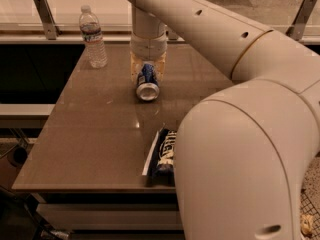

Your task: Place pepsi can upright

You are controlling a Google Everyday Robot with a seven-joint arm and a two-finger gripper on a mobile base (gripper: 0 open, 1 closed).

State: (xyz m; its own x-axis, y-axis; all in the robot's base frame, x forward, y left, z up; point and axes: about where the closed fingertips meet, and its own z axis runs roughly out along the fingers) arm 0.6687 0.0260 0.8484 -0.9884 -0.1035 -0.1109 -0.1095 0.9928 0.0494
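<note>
The pepsi can [148,85] is blue with a silver end. It lies on its side on the brown table [95,134], with that end facing the camera. My gripper [148,73] comes down from above at the table's back middle. Its tan fingers [134,66] press against both sides of the can's far part, so it is shut on the can. The can still rests on the table.
A clear water bottle [93,36] stands upright at the back left of the table. A dark blue chip bag [162,153] lies near the front edge, partly hidden by my arm [240,134], which fills the right side. A railing runs behind the table.
</note>
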